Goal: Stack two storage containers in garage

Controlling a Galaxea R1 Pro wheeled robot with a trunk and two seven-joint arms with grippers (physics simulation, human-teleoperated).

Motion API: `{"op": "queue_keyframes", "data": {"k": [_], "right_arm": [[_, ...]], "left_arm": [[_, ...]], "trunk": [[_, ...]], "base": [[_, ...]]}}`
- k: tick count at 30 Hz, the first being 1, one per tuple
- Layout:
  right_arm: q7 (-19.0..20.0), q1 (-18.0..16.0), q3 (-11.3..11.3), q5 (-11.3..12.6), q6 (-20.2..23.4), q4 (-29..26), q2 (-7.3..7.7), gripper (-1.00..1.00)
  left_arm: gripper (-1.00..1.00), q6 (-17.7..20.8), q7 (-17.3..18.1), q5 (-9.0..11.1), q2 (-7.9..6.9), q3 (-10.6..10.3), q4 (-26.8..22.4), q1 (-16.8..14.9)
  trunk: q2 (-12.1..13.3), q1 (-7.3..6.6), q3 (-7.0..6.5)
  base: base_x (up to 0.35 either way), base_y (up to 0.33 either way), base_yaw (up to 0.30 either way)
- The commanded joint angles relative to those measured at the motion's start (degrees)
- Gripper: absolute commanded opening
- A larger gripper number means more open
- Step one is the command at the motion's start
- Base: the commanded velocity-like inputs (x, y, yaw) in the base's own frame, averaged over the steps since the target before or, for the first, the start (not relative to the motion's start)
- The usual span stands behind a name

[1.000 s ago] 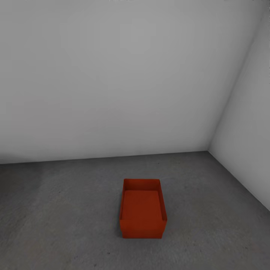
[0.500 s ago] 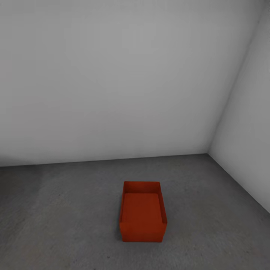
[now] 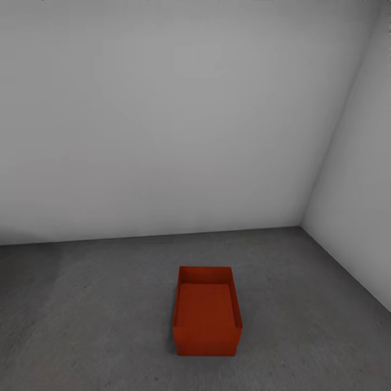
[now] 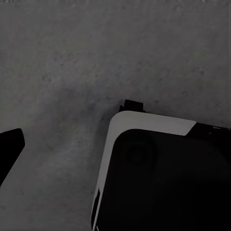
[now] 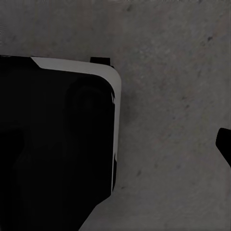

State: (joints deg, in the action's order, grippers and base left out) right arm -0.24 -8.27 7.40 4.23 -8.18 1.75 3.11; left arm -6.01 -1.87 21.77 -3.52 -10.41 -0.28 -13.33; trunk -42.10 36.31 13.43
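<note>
Two red-orange containers, one stacked on the other, stood on the grey concrete floor [image 3: 81, 315] in the lower middle of the head view, near the corner of two white walls [image 3: 163, 108]. The upper one was open on top and seemed empty. I judge the first part done: one box was placed in the garage. The second box was already stacked on it. No label or writing could be read. The fingers of each tool were apart.
</note>
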Motion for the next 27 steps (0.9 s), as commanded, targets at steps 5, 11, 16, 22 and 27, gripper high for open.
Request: {"op": "queue_keyframes", "data": {"k": [5,11,16,22,27], "right_arm": [[0.0,-0.1,0.5,0.4,-0.4,0.2,-0.02,1.0],[0.0,-0.1,0.4,0.4,-0.4,0.2,0.01,1.0],[0.0,-0.1,0.5,0.4,-0.4,0.2,0.04,1.0],[0.0,-0.1,0.5,0.4,-0.4,0.2,-0.01,1.0],[0.0,-0.1,0.5,0.4,-0.4,0.2,-0.03,1.0]], "left_arm": [[1.0,-0.1,-0.2,0.4,0.0,-0.5,0.0,0.0],[1.0,-0.1,-0.2,0.4,0.0,-0.5,0.0,0.0],[1.0,-0.1,-0.2,0.4,0.0,-0.5,0.0,0.0],[1.0,-0.1,-0.2,0.4,0.0,-0.5,0.0,0.0],[1.0,-0.1,-0.2,0.4,0.0,-0.5,0.0,0.0]], "trunk": [[-0.1,0.01,-0.4],[-0.1,0.01,-0.96],[-0.1,0.01,-1.43],[-0.1,0.01,-1.99],[-0.1,0.01,-2.46]], "base": [[0.0,0.0,0.0],[0.0,0.0,0.0],[0.0,0.0,0.0],[0.0,0.0,0.0],[0.0,0.0,0.0]]}}
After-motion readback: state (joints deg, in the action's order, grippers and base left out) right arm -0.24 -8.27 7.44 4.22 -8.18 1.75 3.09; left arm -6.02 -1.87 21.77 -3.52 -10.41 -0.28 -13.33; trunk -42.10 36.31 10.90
